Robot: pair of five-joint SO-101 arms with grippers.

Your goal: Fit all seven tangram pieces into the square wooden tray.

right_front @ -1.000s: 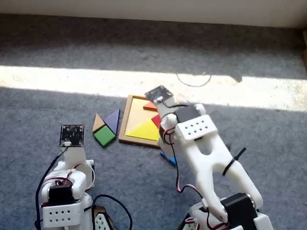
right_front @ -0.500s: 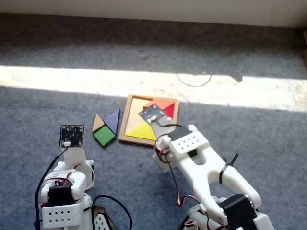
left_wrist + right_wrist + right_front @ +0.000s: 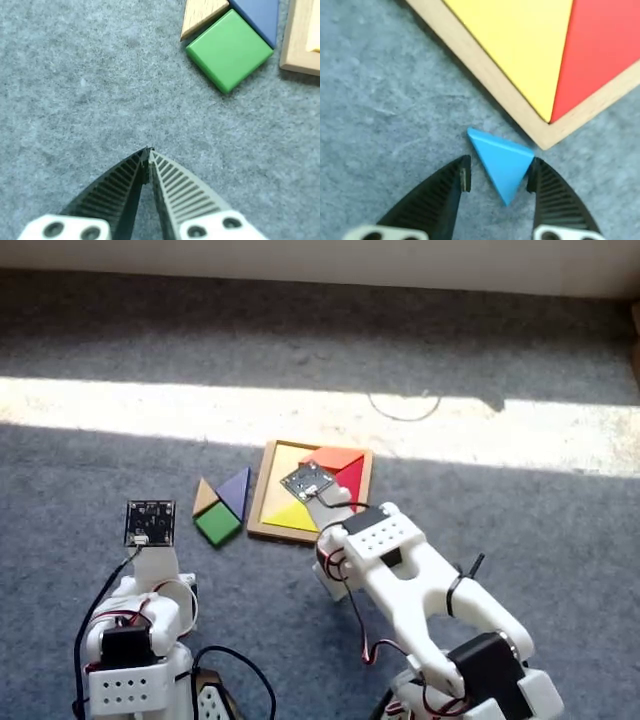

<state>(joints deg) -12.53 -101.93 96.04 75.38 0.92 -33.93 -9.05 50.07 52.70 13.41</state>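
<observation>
The square wooden tray (image 3: 270,534) lies mid-carpet holding a yellow triangle (image 3: 289,516), a red triangle (image 3: 351,478) and an orange piece (image 3: 336,455). My right arm (image 3: 378,536) hangs over the tray's near edge. Its gripper (image 3: 499,175) is open, low over the carpet, with a small blue triangle (image 3: 502,161) between its fingers just off the tray's corner (image 3: 544,138). Left of the tray lie a green square (image 3: 217,524), a purple-blue triangle (image 3: 237,489) and a plain wooden triangle (image 3: 204,496). My left gripper (image 3: 149,151) is shut and holds nothing, short of the green square (image 3: 229,50).
Grey carpet surrounds everything, with a bright sunlit band (image 3: 150,410) behind the tray. A thin wire loop (image 3: 400,408) lies in that band. The left arm's base (image 3: 130,660) sits at the near left, the right arm's base (image 3: 480,670) at the near right.
The right arm drew back from over the tray's right side toward its near edge. It now covers the spot where the blue triangle showed. The left arm kept still.
</observation>
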